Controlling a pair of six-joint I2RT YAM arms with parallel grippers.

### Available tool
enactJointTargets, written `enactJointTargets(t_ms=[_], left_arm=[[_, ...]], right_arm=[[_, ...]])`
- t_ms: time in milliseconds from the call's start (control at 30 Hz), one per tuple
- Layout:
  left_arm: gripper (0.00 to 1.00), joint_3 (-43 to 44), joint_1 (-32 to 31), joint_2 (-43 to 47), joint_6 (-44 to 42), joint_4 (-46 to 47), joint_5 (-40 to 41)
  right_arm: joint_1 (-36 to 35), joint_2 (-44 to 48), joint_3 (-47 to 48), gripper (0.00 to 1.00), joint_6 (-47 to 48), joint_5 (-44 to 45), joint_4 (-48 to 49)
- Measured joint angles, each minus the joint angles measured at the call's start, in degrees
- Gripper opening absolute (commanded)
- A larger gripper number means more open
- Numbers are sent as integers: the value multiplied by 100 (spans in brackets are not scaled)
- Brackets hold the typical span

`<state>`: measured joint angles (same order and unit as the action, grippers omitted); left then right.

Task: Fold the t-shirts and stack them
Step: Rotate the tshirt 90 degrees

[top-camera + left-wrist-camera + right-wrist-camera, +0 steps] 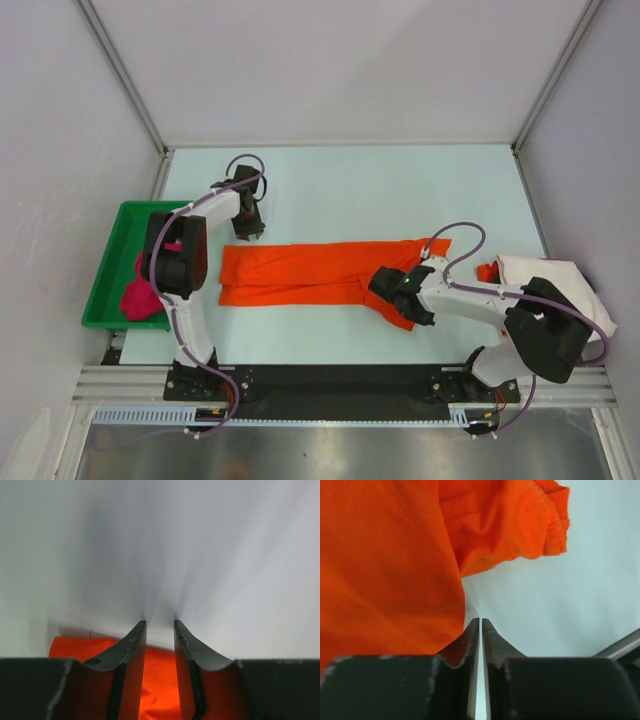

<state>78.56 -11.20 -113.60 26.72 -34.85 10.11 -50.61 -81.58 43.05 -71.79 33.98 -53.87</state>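
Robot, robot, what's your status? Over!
Left gripper part open over orange shirt corner. Right gripper closed at its edge, grip unclear. Nothing in the way.

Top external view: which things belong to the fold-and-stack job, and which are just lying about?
Job:
orange t-shirt, laid out mid-table
pink t-shirt, bunched in the green tray
off-white t-shirt, far right

Lying about:
green tray

This is a robotics lab test cell (no home or shop looks like this): a pale desk (400, 190) boxed in by plain white wall panels (330, 60) on aluminium posts (120, 70), with two white robot arms (185, 300) bolted to a metal rail (120, 385) at its near edge.
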Motion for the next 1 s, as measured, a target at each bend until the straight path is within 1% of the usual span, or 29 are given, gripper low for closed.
enactJointTargets(t_ms=[33, 67, 200, 300, 500, 533, 567, 833, 1000], left_arm=[[33, 2, 0, 0, 11, 0, -2], [33, 2, 0, 0, 15, 0, -2], [32, 2, 0, 0, 20, -2, -2], [27, 2, 0, 0, 26, -2, -2], [11, 24, 4, -11, 55, -44, 0], [3, 24, 4, -13, 72, -46, 2], [1, 24, 4, -13, 81, -50, 7], [0, 0, 2, 0, 131, -79, 72], [0, -195, 2, 131, 140, -74, 192]], right_arm=[[24, -46, -24, 2, 2, -15, 76], [39, -83, -52, 1, 2, -26, 157], [50, -232, -157, 0, -20, -55, 365], [50, -260, -157, 0, -33, -15, 367], [61, -304, -136, 0, -131, 24, 332], [76, -308, -129, 0, -140, 20, 326], [98, -319, -118, 0, -151, 15, 321], [356, -605, 136, 0, -59, -2, 225], [509, -734, 251, 0, 52, -52, 216]])
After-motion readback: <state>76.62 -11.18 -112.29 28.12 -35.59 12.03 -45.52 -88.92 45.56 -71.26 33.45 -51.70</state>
